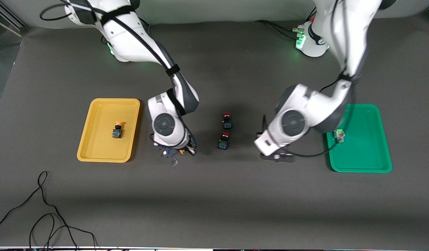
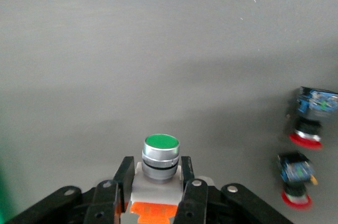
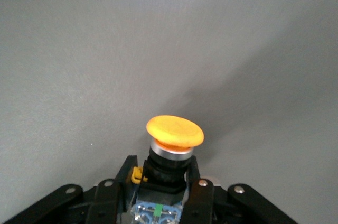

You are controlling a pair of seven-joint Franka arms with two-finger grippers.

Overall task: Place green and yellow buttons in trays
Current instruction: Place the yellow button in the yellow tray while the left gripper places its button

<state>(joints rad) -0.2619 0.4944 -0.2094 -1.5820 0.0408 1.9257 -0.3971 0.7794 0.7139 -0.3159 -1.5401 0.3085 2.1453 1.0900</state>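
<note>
Nearest the front camera, black cables [image 1: 43, 212] lie loose on the dark table [image 1: 214, 195] toward the right arm's end. Farther up, the right gripper [image 1: 177, 153] hangs over the table between the yellow tray [image 1: 96, 153] and the red-capped buttons, its fingers [image 3: 198, 195] clamped on the body of a yellow-capped button [image 3: 174, 131] whose cap points away from the wrist. At about the same depth, the left gripper [image 1: 277, 157] hangs over the table between the red-capped buttons and the green tray [image 1: 371, 164], its fingers [image 2: 190, 192] pinching a green-capped button [image 2: 161, 152] with a silver collar, whitish body and orange block. Between the two grippers stand two red-capped buttons on the table, one [image 1: 224, 141] nearer the front camera and the other [image 1: 227, 121] just past it, slightly apart. A second yellow-capped button [image 1: 117, 129] lies inside the yellow tray, near its middle. A whitish button with a light-green block [image 1: 339, 135] lies inside the green tray, close to the wall on the side toward the right arm's end. Both trays lie flat, well apart, one toward each end of the table
</note>
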